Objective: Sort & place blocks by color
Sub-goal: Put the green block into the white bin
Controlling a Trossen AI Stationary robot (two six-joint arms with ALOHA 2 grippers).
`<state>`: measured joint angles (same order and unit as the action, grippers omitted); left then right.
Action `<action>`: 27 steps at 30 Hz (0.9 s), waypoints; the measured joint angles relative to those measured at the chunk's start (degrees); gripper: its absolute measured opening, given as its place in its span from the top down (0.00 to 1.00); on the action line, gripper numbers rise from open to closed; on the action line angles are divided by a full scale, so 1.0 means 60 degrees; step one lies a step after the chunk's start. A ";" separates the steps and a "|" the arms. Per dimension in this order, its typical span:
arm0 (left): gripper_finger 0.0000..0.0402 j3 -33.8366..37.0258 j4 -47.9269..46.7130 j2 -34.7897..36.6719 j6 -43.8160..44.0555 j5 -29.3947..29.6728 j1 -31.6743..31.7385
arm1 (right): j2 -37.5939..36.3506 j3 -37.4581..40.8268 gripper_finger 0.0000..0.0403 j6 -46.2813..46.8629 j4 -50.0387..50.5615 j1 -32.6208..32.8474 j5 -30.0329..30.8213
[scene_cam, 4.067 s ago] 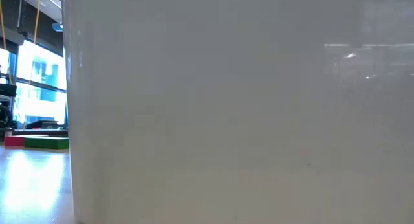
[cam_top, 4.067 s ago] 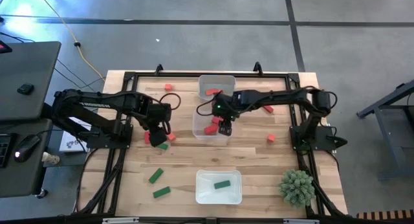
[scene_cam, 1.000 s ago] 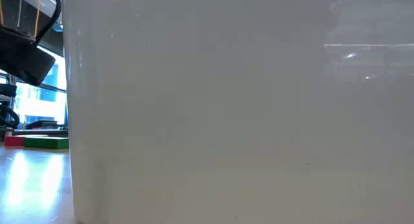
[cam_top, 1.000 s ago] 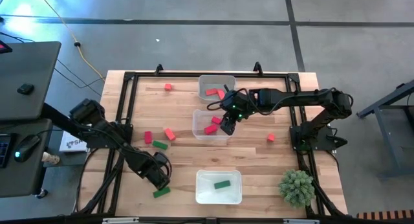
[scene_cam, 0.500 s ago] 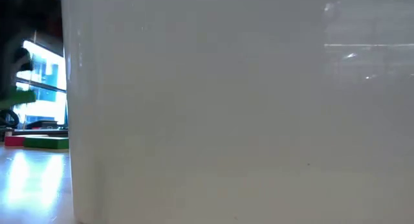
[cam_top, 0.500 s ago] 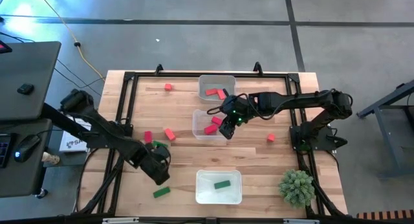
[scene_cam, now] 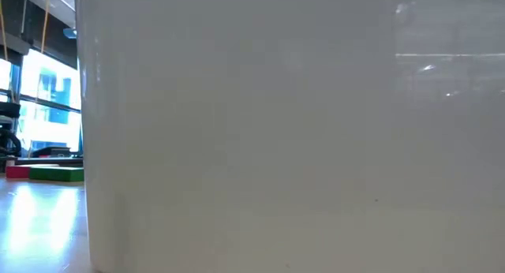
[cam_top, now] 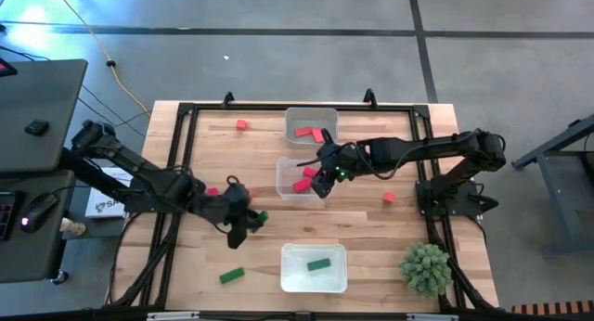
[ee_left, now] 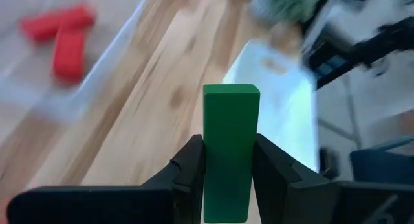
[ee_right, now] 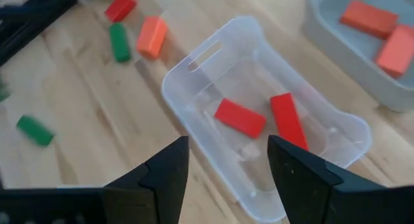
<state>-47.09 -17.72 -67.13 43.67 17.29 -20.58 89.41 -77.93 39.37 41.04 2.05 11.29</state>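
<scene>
In the low view a pale tray wall (scene_cam: 292,131) fills nearly the whole frame and hides the table behind it; only a strip at the left edge shows, with a red block (scene_cam: 16,172) and a green block (scene_cam: 57,174) lying end to end far off. In the high view, at lower centre, the white tray (cam_top: 314,282) holds one green bar (cam_top: 319,263), and another green bar (cam_top: 232,276) lies on the wood to its left. Just above that, left of centre, the left gripper (cam_top: 243,221) is clamped on a green block (ee_left: 231,146), which stands between its fingers in the left wrist view; the blurred background there is hard to read. At mid-frame the right gripper (cam_top: 322,182), fingers spread and holding nothing, hangs over the clear tray (cam_top: 281,177), partly covering it; the right wrist view shows two deep red bars (ee_right: 265,117) inside. The grey tray (cam_top: 311,115) beyond, at upper centre, holds two orange-red blocks (cam_top: 311,134). One red block (cam_top: 389,198) lies right of centre, another (cam_top: 241,124) at upper left.
</scene>
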 joint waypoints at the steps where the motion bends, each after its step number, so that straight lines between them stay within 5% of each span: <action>1: 0.83 0.0000 0.0344 0.0000 -0.0337 -0.0052 0.0072 | 0.0000 0.0000 0.51 0.0131 -0.0003 0.0000 0.0167; 12: 0.83 -0.0004 0.2390 -0.0087 -0.2984 -0.0769 0.0689 | 0.0000 0.0000 0.51 0.0722 -0.0134 -0.0003 0.1374; 27: 0.83 -0.0943 0.2824 -0.0381 -0.3735 -0.1217 0.1187 | 0.0000 0.0000 0.51 0.0713 -0.0260 -0.0093 0.1654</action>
<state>-52.75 -0.78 -69.42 21.26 9.99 -13.46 89.41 -77.93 43.65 39.47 1.49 21.21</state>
